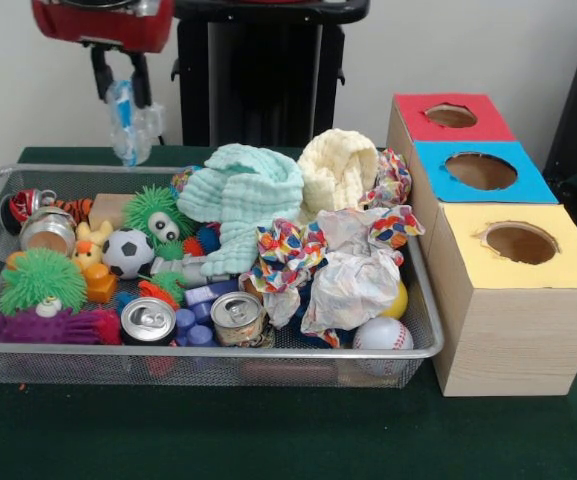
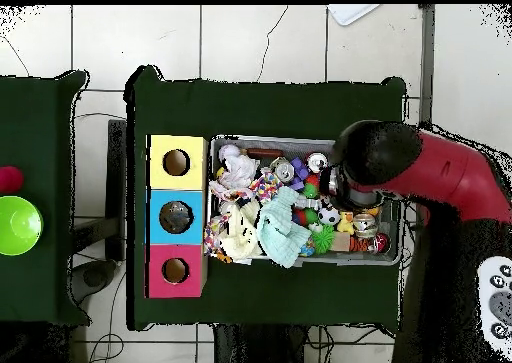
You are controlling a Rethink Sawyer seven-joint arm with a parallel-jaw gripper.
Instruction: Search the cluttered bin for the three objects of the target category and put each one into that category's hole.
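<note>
My gripper (image 1: 120,97) hangs above the middle of the left half of the wire mesh bin (image 1: 198,351). It is shut on a crushed clear plastic bottle with a blue label (image 1: 128,122), which it holds in the air above the bin. No other bottle shows among the clutter. In the overhead view my red arm (image 2: 430,174) covers the right end of the bin (image 2: 262,139) and hides the gripper and the bottle.
A wooden box beside the bin has a red hole (image 1: 451,115), a blue hole (image 1: 480,170) and a yellow hole (image 1: 520,242). The bin holds silver cans (image 1: 148,322), cloths (image 1: 246,190), crumpled paper (image 1: 353,280), balls and spiky toys.
</note>
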